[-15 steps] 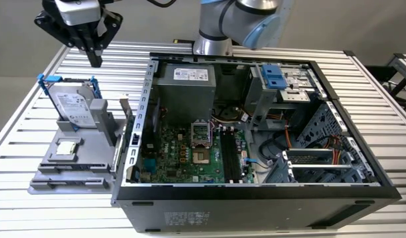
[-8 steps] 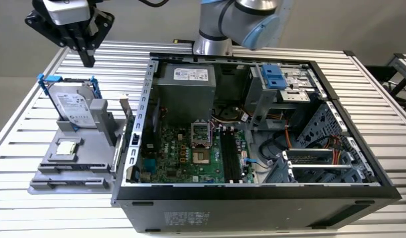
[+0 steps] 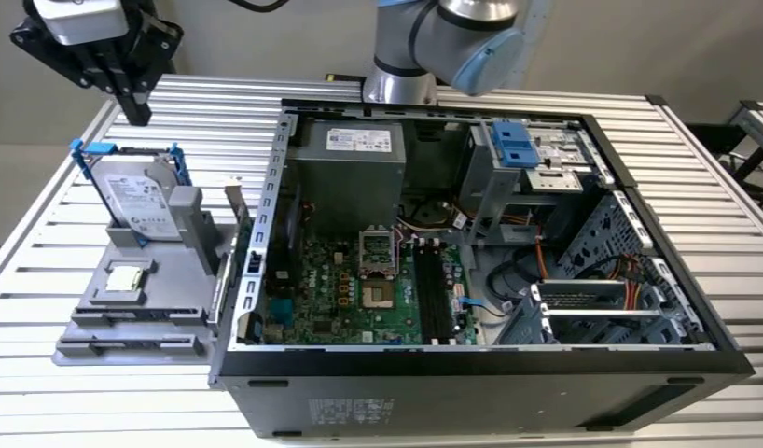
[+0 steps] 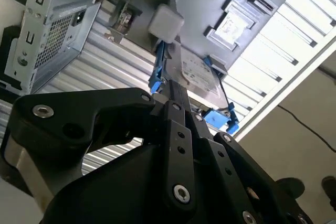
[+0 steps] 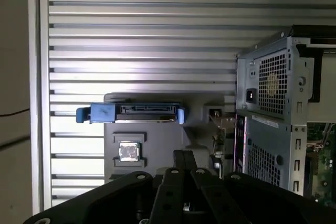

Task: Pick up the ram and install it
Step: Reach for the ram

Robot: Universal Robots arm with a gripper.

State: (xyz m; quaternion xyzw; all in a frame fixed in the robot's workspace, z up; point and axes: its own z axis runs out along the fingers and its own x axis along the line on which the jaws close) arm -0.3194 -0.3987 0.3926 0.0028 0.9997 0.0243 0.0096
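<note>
While hanging high over the desk point(image 3: 71, 401), well apart from the computer case point(image 3: 481, 378) and off its side toward the exterior view's left: one tool point(image 3: 135, 114), black fingers pressed together, nothing pinched between them. Seen in both wrist views with the holder and hard drive beyond the closed tips.

Counted outward from there: one grey holder point(image 3: 108, 353), flat on the desk and just beside the case's wall. Held in it:
- one silver hard drive point(image 3: 143, 201) in a blue-handled frame, upright on its edge, level with the case's power-supply end
- one small square chip point(image 3: 127, 277), flat in a recess, level with the case's middle
- one thin board with a metal bracket point(image 3: 236, 198), upright along the holder's edge nearest the case

One case, lying on its side, open on top. Inside:
- one green motherboard point(image 3: 338, 294) on the case's floor
- one grey power-supply box point(image 3: 347, 177) beyond it
- a cluster of long black slots point(image 3: 429, 289) on the motherboard's side toward the exterior view's right, number unclear
- one blue-fronted bracket point(image 3: 515, 145) in the far corner
- a tangle of cables point(image 3: 531, 271) farther toward the exterior view's right

Cannot place the ram from these views: cannot tell whether seated among those slots or elsewhere.

Between tool and motherboard: the upright hard drive, the bracketed board and the case's wall. Behind the case, mounted on the desk: one arm base point(image 3: 400, 86).
</note>
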